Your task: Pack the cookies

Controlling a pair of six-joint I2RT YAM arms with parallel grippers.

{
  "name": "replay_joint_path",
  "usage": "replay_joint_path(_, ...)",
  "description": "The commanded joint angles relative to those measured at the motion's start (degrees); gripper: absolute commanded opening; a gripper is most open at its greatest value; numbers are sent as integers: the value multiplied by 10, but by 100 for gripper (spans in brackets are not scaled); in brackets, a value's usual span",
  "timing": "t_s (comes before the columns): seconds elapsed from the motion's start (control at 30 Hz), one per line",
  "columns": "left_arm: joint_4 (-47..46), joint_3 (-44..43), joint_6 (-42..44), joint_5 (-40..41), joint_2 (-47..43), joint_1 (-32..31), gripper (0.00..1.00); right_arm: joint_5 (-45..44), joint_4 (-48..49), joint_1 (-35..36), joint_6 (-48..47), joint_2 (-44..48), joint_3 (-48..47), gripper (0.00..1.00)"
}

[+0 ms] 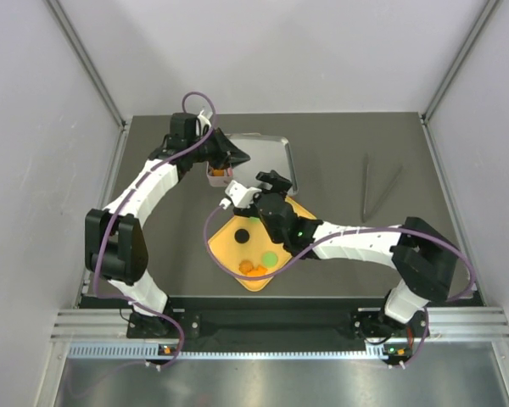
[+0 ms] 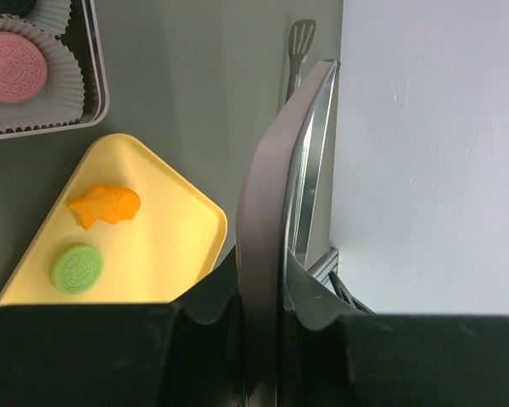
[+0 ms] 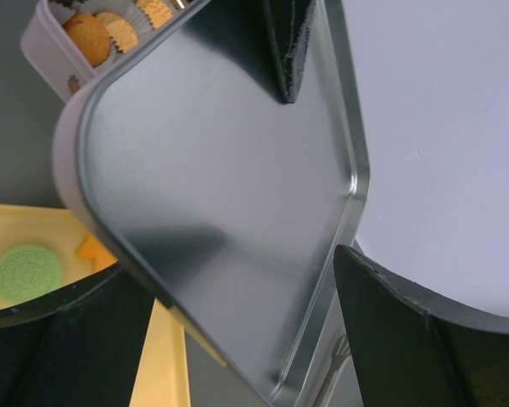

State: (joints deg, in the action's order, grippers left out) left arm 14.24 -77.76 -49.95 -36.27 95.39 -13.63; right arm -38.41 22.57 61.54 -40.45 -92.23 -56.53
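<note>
A yellow tray [image 2: 153,246] holds orange and green cookies [image 2: 76,268]; the lid [image 3: 229,195] is silver-grey.

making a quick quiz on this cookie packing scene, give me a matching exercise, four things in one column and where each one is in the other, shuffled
Things
1. lid
2. green cookie
3. pink cookie
4. tongs

Places
A. in a white paper cup inside the tin
B. lying on the bare table
C. clamped on edge in the left gripper
D. on the yellow tray

Pairs: 1-C; 2-D; 3-A; 4-B
</note>
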Motion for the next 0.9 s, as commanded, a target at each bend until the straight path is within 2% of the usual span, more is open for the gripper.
replay_joint_path(0.0, -13, -16, -8, -24, -30, 4, 0, -39, 103, -6, -47, -14, -7, 82)
replay_joint_path(0.03, -11, -15, -8, -26, -31, 5, 0, -43, 113, -6, -54, -17, -7, 79)
replay_joint_path(0.13, -12, -14, -7, -28, -34, 6, 0, -54, 138, -8, -73, -23, -7, 61)
replay_joint_path(0.17, -11, -14, -7, -28, -33, 6, 0, -61, 143, -8, -79, -23, -7, 47)
replay_joint_path(0.23, -11, -17, -4, -30, -34, 6, 0, -65, 150, -7, -82, -21, -8, 32)
replay_joint_path(0.27, -12, -20, -1, -30, -32, 6, 5, -70, 150, -6, -81, -19, -10, 20)
replay_joint_path(0.33, -8, -28, 6, -19, -35, 8, 20, -73, 148, -5, -82, -10, -11, 11)
replay_joint_path(0.37, -8, -32, 9, -14, -35, 9, 32, -74, 146, -1, -82, -6, -11, 6)
replay_joint_path(0.4, -8, -41, 14, -9, -34, 10, 53, -74, 142, 0, -82, 0, -14, 4)
replay_joint_path(0.43, -6, -46, 17, 1, -31, 11, 64, -73, 121, 1, -79, 5, -17, 1)
replay_joint_path(0.5, -3, -68, 28, 13, -28, 12, 77, -69, 96, 3, -73, 17, -28, 0)
replay_joint_path(0.63, 8, -112, 42, 55, -15, 25, 82, -40, -8, 6, -26, 46, -60, 0)
replay_joint_path(0.8, 35, -189, 57, 131, 1, 49, 83, 40, -195, -4, 75, 66, -134, 0)
replay_joint_path(0.87, 37, -214, 55, 141, 7, 63, 83, 82, -224, -16, 113, 64, -167, 0)
